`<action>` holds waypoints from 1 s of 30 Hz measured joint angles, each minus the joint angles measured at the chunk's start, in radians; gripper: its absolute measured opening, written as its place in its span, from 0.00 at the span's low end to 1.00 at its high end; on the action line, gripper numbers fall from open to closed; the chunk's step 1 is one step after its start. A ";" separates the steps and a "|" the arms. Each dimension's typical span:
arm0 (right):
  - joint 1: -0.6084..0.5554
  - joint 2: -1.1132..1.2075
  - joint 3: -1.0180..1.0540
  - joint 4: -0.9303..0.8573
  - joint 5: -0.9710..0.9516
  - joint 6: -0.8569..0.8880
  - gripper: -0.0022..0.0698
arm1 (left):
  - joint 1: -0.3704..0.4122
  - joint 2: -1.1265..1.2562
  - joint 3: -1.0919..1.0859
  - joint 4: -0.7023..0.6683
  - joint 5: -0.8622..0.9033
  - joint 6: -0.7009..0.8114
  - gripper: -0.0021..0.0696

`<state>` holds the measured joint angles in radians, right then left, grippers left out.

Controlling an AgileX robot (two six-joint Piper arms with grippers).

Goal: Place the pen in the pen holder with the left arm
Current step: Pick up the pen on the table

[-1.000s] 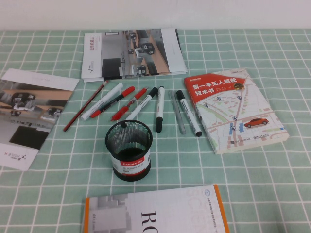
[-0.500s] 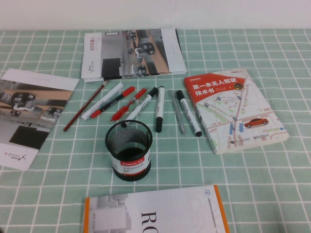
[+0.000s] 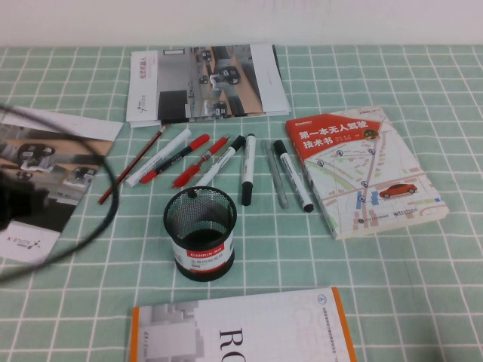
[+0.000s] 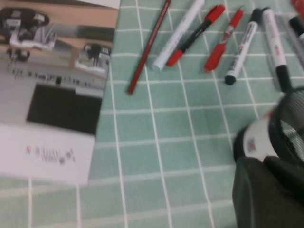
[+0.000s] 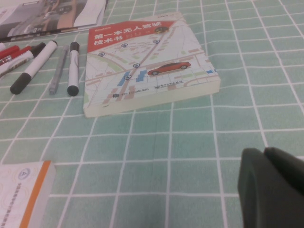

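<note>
Though the left gripper [image 4: 266,190] shows only as a dark blur, I cannot tell how its fingers stand; it hangs over the cloth just beside the holder [image 3: 201,234], nothing in it as far as I can see. The pen [image 3: 132,164] lies flat at the holder's ten o'clock, close beside a white marker [image 3: 159,156], so a careless pinch might catch both. The left arm's cable [image 3: 106,181] loops across the high view near the pen but does not touch it. The right gripper [image 5: 275,190], fingers likewise unreadable, sits over bare cloth at five o'clock from the book [image 5: 147,61].
</note>
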<state>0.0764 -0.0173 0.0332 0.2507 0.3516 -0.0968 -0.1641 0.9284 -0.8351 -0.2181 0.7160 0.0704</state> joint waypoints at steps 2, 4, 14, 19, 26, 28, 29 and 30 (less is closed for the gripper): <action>0.000 0.000 0.000 0.000 0.000 0.000 0.00 | 0.000 0.101 -0.079 0.004 0.008 0.033 0.03; 0.000 0.000 0.000 0.000 0.000 0.000 0.00 | 0.000 0.180 -0.141 0.004 0.002 0.053 0.03; 0.000 0.000 0.000 0.000 0.000 0.000 0.00 | 0.000 0.597 -0.522 0.006 0.105 0.125 0.03; 0.000 0.000 0.000 0.000 0.000 0.000 0.00 | -0.004 0.826 -0.726 0.022 0.210 0.152 0.03; 0.000 0.000 0.000 0.000 0.000 0.000 0.00 | -0.061 1.053 -0.938 0.107 0.275 0.184 0.03; 0.000 0.000 0.000 0.000 0.000 0.000 0.00 | -0.069 1.091 -0.973 0.121 0.278 0.194 0.03; 0.000 0.000 0.000 0.000 0.000 0.000 0.00 | -0.072 1.110 -0.986 0.127 0.280 0.201 0.03; 0.000 0.000 0.000 0.000 0.000 0.000 0.00 | -0.074 1.125 -0.994 0.135 0.280 0.205 0.03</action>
<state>0.0764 -0.0173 0.0332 0.2507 0.3516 -0.0968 -0.2377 2.0534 -1.8293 -0.0832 0.9959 0.2754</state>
